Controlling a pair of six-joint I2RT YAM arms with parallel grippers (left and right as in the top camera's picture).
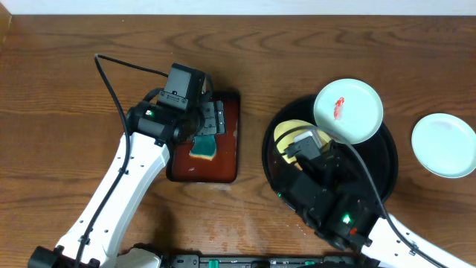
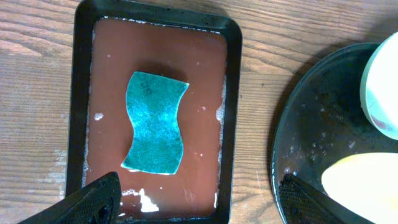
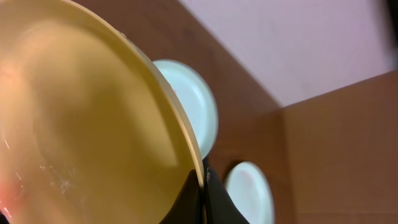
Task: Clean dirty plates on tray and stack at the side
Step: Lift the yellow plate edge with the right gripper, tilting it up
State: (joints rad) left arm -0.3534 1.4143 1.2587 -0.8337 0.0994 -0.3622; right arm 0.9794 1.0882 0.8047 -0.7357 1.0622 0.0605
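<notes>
My right gripper [image 1: 300,152] is shut on the rim of the pale yellow plate [image 1: 287,134] over the left part of the black tray [image 1: 387,179]. In the right wrist view the yellow plate [image 3: 87,118] fills the left half of the frame, tilted on edge, with the fingers [image 3: 202,186] pinching its rim. A mint-white plate with a red smear [image 1: 348,110] sits at the tray's back rim. A second mint-white plate [image 1: 445,145] lies on the table to the right. My left gripper [image 2: 199,202] is open above the rectangular tray.
A green sponge [image 2: 154,123] lies in the reddish-brown rectangular tray [image 2: 81,93], which holds wet residue and stands left of the black tray [image 2: 311,137]. A black cable [image 1: 111,82] runs over the left arm.
</notes>
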